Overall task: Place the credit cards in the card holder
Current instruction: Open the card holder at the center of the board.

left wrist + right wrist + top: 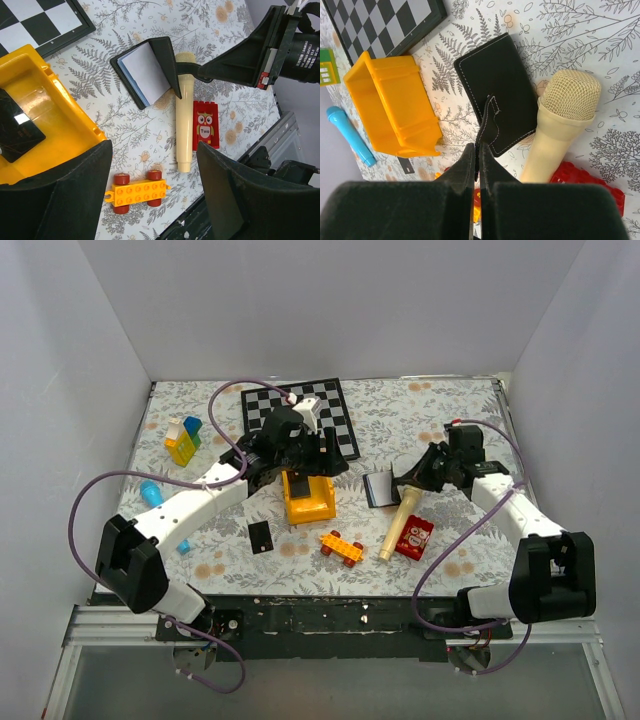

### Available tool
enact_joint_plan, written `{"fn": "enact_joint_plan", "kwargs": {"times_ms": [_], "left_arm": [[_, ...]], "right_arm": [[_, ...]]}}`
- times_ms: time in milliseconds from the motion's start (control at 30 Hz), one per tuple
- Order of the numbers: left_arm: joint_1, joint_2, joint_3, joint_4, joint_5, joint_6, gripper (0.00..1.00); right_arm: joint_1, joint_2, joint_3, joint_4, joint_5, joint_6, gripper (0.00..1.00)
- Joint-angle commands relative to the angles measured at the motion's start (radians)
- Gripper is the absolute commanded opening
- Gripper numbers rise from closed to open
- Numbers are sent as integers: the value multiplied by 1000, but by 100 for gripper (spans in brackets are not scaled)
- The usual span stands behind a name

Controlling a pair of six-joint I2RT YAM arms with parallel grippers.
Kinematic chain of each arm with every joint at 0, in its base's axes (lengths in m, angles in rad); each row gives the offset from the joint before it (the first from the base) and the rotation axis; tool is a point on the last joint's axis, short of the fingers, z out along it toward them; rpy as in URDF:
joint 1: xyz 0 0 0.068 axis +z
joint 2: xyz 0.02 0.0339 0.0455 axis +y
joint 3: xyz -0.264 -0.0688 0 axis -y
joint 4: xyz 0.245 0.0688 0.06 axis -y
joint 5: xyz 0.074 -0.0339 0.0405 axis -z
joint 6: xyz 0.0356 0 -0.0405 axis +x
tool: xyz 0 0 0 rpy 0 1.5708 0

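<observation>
On the table I take the yellow bin as my mark: my left claw hovers over it, jaws wide apart and gripping nothing. One credit card lies inside it, and a second credit card lies flat just beside its near-left corner. Right of the bin, beside a cream microphone, the card holder is partly open, its tab pinched in my closed right claw.

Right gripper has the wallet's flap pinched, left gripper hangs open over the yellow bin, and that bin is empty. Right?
Not quite. The yellow bin is not empty: the left wrist view shows a black card lying in it. The rest holds: the right gripper pinches the wallet by its flap, and the left gripper hangs open over the bin.
</observation>
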State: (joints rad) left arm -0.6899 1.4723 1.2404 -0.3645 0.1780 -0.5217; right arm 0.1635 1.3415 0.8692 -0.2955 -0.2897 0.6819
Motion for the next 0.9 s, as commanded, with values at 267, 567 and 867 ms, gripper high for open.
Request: {"fn": "enact_joint_plan", "kwargs": {"times_ms": [267,567,867], "left_arm": [[-20,78,8,27,90,9,58],[-69,189,76,24,109,2,56],[-68,40,2,27,-5,-6,57]], "right_arm": [[-15,-48,-62,-146,182,-61,1],[-27,-131,-64,-150,193,-76,1],[22,-85,138,-25,-38,-30,1]]}}
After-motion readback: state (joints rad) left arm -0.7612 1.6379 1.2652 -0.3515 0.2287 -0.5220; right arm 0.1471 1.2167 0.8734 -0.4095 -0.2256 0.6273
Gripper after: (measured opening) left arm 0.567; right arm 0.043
